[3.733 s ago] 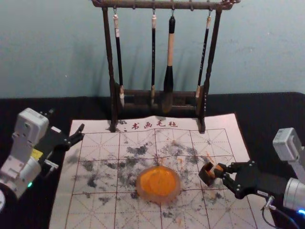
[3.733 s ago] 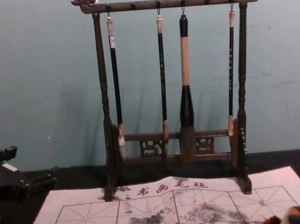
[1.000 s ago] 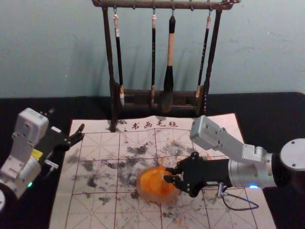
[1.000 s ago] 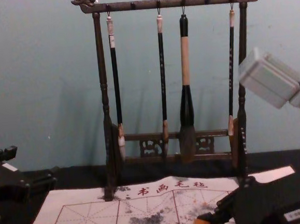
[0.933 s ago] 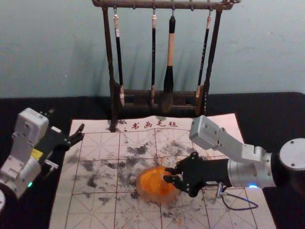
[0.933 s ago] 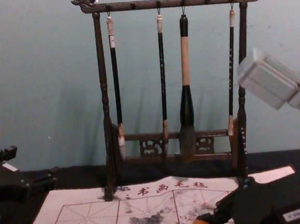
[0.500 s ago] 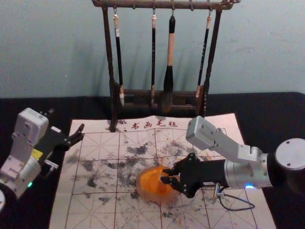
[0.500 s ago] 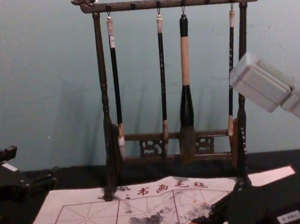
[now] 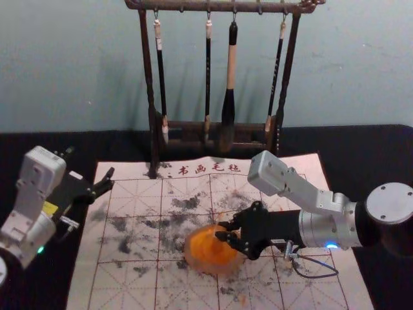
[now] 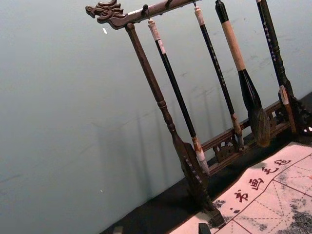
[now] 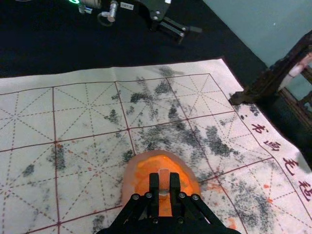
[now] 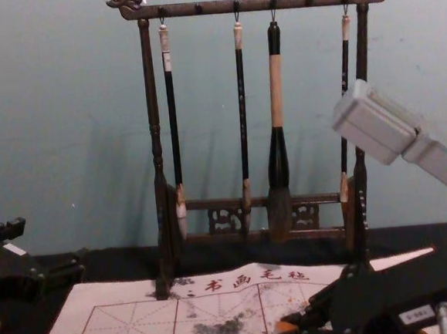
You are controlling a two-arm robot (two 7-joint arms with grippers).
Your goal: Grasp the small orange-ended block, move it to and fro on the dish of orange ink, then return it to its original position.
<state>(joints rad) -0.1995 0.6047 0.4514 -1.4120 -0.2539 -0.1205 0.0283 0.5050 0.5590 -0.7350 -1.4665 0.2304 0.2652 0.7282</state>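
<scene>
The right claw (image 9: pixel 221 231) grips the small, pale, orange-ended block (image 11: pixel 164 181) over the round, translucent dish of orange ink (image 9: pixel 191 256), the left claw (image 9: pixel 90 163), wide open, standing well apart at left.

Here's the black-covered bench (image 9: pixel 381 145), stretching out beyond the right claw (image 9: pixel 221 231)! Below that claw spreads a white gridded mat (image 9: pixel 129 284), smudged with dark ink; the orange dish (image 9: pixel 200 252) sits right under its tips, the brush stand (image 9: pixel 153 139) farther off, at the mat's far edge.
</scene>
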